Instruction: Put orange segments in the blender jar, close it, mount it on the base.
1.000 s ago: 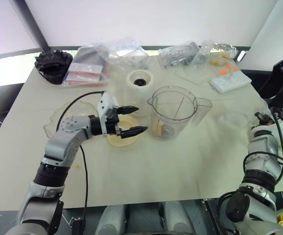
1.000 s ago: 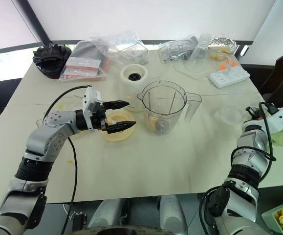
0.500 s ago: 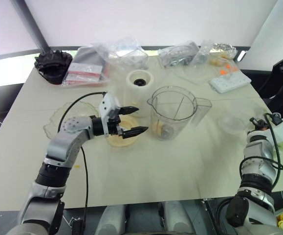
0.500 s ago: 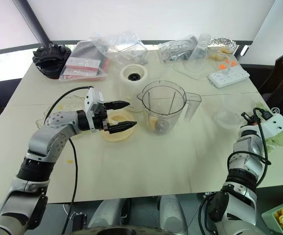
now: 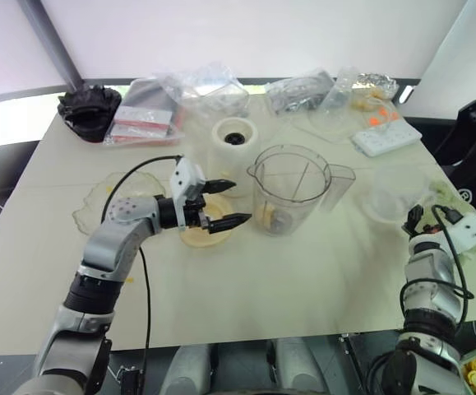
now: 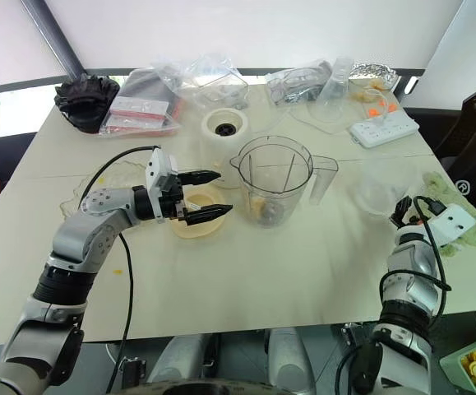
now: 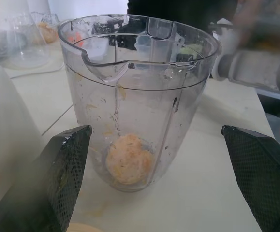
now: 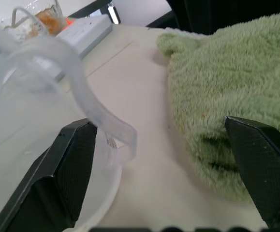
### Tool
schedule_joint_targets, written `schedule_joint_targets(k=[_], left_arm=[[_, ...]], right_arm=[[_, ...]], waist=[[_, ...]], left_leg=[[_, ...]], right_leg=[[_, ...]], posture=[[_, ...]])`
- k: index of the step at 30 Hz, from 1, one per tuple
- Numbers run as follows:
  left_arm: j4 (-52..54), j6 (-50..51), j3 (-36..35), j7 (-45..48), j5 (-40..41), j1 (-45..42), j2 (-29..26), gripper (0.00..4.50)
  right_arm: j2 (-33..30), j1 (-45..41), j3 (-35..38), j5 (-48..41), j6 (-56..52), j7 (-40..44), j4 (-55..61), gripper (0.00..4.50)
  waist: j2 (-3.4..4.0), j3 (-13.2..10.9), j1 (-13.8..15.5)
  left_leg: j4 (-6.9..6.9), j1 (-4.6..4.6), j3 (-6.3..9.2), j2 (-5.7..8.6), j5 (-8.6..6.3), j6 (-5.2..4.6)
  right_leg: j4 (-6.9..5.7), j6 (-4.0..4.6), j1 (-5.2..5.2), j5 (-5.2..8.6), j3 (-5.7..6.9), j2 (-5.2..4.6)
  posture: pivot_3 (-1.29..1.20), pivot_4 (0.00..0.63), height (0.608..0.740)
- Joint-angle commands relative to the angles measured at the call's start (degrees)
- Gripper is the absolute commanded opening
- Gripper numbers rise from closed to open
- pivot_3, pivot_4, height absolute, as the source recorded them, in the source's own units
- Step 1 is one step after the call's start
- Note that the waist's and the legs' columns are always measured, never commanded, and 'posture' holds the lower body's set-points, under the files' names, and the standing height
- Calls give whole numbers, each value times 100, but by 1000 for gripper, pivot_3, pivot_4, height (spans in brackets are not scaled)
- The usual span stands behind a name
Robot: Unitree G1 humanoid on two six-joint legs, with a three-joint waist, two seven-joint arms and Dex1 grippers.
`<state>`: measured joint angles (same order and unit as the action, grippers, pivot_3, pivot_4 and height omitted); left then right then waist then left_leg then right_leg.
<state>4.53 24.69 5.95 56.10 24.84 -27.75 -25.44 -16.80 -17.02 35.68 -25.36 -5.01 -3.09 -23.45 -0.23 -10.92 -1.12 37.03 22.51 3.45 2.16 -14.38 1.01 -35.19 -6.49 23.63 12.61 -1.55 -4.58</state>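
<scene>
Clear plastic jar: the tall ribbed blender jar [image 5: 291, 188] is standing mid-table, lidless, so you are keeping its mouth free for loading.
Fruit: soft yellow-orange segments [image 7: 128, 165] are sitting at its bottom (around the blade).
Left gripper [image 5: 224, 202]: fingers spread, hovering beside the jar over a flat cream-yellow lid [image 5: 207, 231], probably for capping.
Right gripper [image 8: 161, 181]: fingers spread, empty, near a green fluffy cloth [image 8: 231, 92].
Cream-white rounded base [image 5: 236, 137]: waiting behind the jar.
</scene>
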Motion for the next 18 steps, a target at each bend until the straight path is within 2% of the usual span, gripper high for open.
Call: schedule_joint_targets(k=[1, 7, 12, 18], left_arm=[[36, -120, -23, 15, -10, -87, 15, 4500], [20, -140, -19, 53, -32, -75, 32, 4500], [14, -123, -32, 102, -17, -70, 9, 4500], [71, -33, -102, 197, 47, 24, -115, 4500]], right_arm=[[-4, 236, 13, -54, -118, -66, 585, 4443], [21, 818, -3, -240, -563, -75, 1553, 4443], [2, 1536, -82, -510, -1239, -34, 2896, 4443], [-372, 2773, -291, -787, -1959, 597, 4730, 4443]], waist=[[0, 0, 2], [0, 0, 11], [0, 0, 31], [1, 1, 36]], left_leg=[[1, 0, 1, 0, 0, 0], [1, -1, 2, 0, 0, 0], [1, 0, 8, -1, 0, 0], [1, 0, 13, -3, 0, 0]], right_leg=[[0, 0, 0, 0, -1, -1], [0, 2, -1, 2, -2, 0], [1, 1, 0, 3, -2, -1], [3, 2, 0, 6, -3, -1]], posture=[[0, 150, 740], [0, 150, 740], [0, 150, 740], [0, 150, 740]])
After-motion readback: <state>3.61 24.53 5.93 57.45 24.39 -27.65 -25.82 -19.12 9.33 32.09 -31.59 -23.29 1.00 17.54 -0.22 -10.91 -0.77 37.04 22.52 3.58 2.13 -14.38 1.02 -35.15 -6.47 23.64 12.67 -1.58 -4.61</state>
